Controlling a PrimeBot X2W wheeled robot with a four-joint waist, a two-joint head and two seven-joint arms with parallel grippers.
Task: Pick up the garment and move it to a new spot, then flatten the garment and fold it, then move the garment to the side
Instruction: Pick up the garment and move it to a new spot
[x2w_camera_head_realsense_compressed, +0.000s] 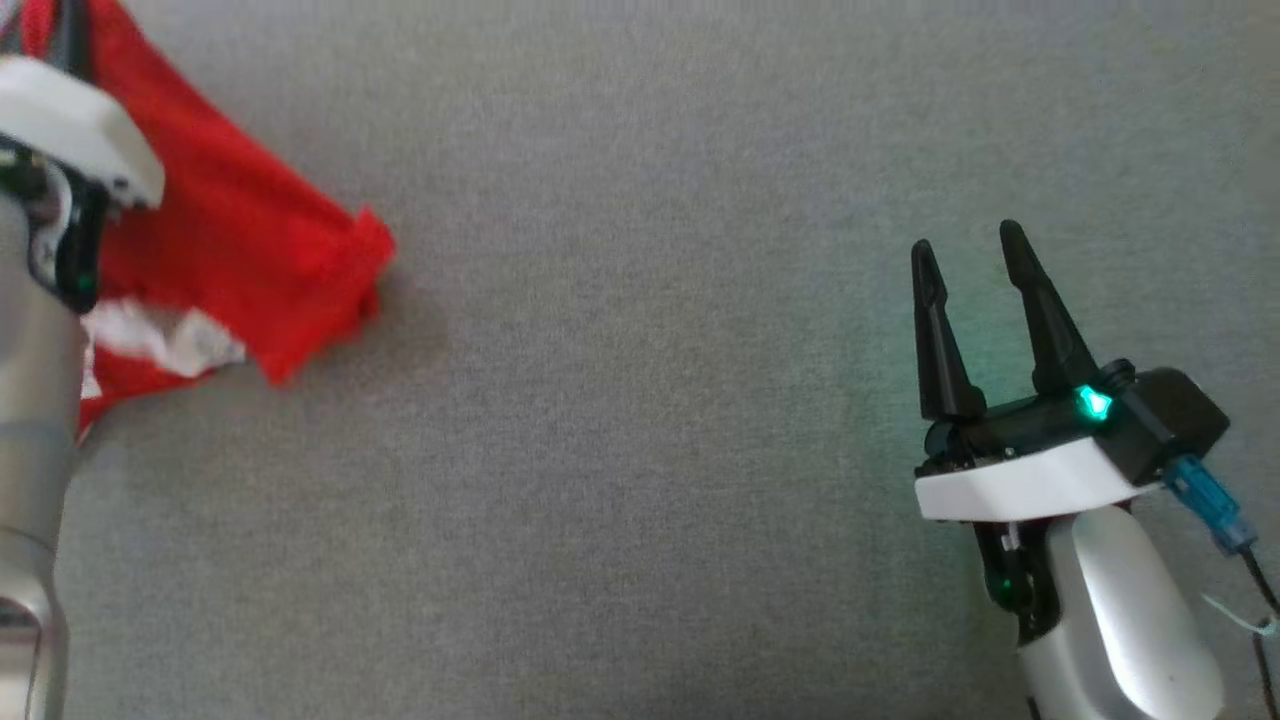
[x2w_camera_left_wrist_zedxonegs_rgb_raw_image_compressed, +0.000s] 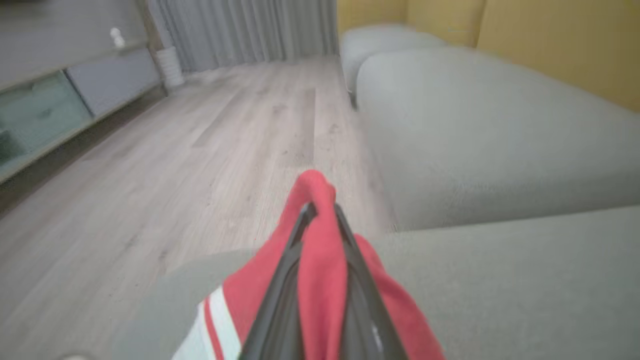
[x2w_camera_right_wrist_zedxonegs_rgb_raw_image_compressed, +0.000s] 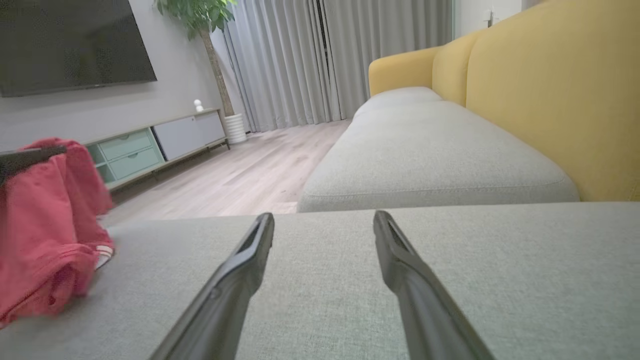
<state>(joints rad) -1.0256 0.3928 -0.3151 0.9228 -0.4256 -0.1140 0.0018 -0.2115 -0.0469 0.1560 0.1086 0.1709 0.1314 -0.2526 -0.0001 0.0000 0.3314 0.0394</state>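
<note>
The garment (x2w_camera_head_realsense_compressed: 230, 230) is red with white bands and sits bunched at the upper left of the grey cushion (x2w_camera_head_realsense_compressed: 640, 480). In the left wrist view my left gripper (x2w_camera_left_wrist_zedxonegs_rgb_raw_image_compressed: 320, 212) is shut on a fold of the garment (x2w_camera_left_wrist_zedxonegs_rgb_raw_image_compressed: 322, 270), and the red cloth is pinched between both fingers. The right wrist view shows the garment (x2w_camera_right_wrist_zedxonegs_rgb_raw_image_compressed: 40, 235) hanging from that grip, its lower part resting on the cushion. My right gripper (x2w_camera_head_realsense_compressed: 968, 250) stands open at the lower right, far from the cloth, with nothing between its fingers (x2w_camera_right_wrist_zedxonegs_rgb_raw_image_compressed: 250, 250).
My left arm's white wrist (x2w_camera_head_realsense_compressed: 70, 125) runs along the left edge of the head view. A yellow sofa back (x2w_camera_right_wrist_zedxonegs_rgb_raw_image_compressed: 550, 100) borders the cushion, wooden floor (x2w_camera_left_wrist_zedxonegs_rgb_raw_image_compressed: 175, 165) lies past its edge, and a low cabinet (x2w_camera_right_wrist_zedxonegs_rgb_raw_image_compressed: 150, 145) stands by the wall.
</note>
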